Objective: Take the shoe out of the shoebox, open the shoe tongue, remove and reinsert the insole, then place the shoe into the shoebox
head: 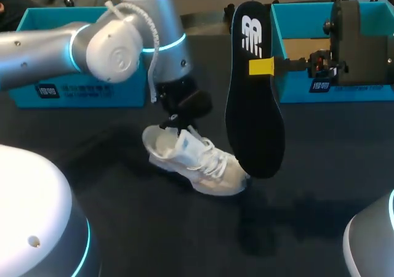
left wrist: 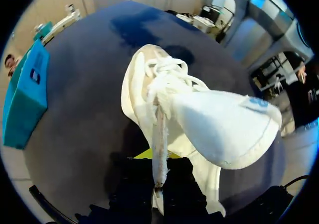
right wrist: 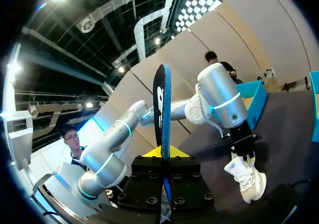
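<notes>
Shoe [head: 197,160], white, sits on the dark counter [head: 320,178] directly under my left pincer [left wrist: 158,171], which is pinched narrow on a thin edge of its upper, with the tongue [left wrist: 224,127] splayed out ahead of the fingers. My right pincer [head: 261,66] is clamped on the black insole [head: 253,111] and holds it upright above the counter. The grip sits near the insole's upper end, and its lower end hangs below the pincer, close by the toe; I cannot tell whether they touch.
</notes>
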Motion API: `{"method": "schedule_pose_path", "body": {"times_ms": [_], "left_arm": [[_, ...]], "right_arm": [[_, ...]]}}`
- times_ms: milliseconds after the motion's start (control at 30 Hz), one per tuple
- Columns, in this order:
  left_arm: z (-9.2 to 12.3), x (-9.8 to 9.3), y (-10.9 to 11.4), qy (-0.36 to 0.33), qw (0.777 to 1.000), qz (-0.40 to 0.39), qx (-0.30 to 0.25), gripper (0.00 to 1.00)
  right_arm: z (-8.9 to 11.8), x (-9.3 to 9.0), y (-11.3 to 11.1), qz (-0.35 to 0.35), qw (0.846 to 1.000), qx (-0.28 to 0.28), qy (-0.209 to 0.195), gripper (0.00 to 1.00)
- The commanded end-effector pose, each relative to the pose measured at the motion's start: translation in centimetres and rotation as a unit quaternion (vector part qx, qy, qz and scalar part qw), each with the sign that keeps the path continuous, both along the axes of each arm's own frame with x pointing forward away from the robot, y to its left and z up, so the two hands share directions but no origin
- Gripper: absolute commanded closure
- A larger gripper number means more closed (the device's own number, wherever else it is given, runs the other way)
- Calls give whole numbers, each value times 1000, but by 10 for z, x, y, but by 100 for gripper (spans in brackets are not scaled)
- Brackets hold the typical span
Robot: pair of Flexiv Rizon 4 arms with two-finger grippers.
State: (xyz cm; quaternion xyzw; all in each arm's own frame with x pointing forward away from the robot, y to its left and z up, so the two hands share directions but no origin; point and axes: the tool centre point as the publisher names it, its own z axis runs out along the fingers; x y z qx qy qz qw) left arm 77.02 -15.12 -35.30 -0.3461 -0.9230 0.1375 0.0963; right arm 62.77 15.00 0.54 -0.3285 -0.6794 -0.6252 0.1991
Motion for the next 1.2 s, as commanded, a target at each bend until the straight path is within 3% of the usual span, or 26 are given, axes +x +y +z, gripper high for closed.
{"method": "schedule_pose_path", "body": {"times_ms": [33,500,567,700,800,933,1200], "left_arm": [[17,-6,-3,-34,997,-63,-1,100],[17,-6,-3,-34,997,-63,-1,100],[16,-10,-6,-38,995,-84,31,100],[20,-4,-7,-6,990,-137,33,100],[22,3,-9,30,978,-200,43,100],[25,10,-15,60,945,-311,84,100],[31,13,-26,53,882,-454,114,100]], "right_arm": [[-1,0,2,-1,1000,0,1,100],[-1,0,2,-1,1000,0,1,100],[-1,0,2,-1,1000,0,1,100],[-1,0,2,-1,1000,0,1,100],[-1,0,2,-1,1000,0,1,100],[-1,0,2,-1,1000,0,1,100],[-1,0,2,-1,1000,0,1,100]]}}
